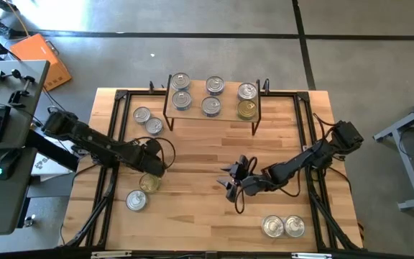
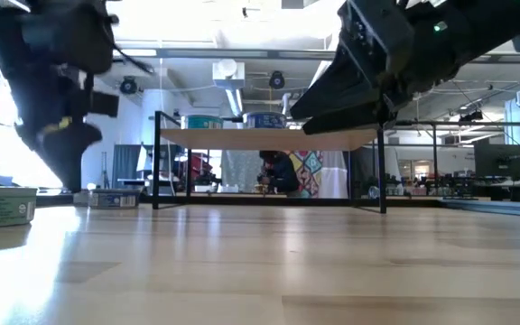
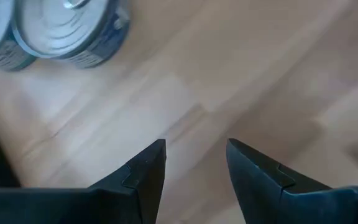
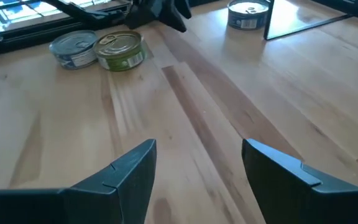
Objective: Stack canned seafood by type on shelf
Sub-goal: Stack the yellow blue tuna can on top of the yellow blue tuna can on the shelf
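Bare wood between open left hand [image 1: 152,164] and right hand [image 1: 233,180].

The shelf [image 2: 269,138] stands at the middle of the low view, a pale board on thin black legs, with two cans [image 2: 201,121] on top near twelve o'clock. At nine o'clock a green-labelled can [image 2: 3,206] rests on the table [image 2: 269,271], a second low tin [image 2: 113,199] just beyond it. Dark arms fill ten and two o'clock; a person [image 2: 283,171] sits far behind.
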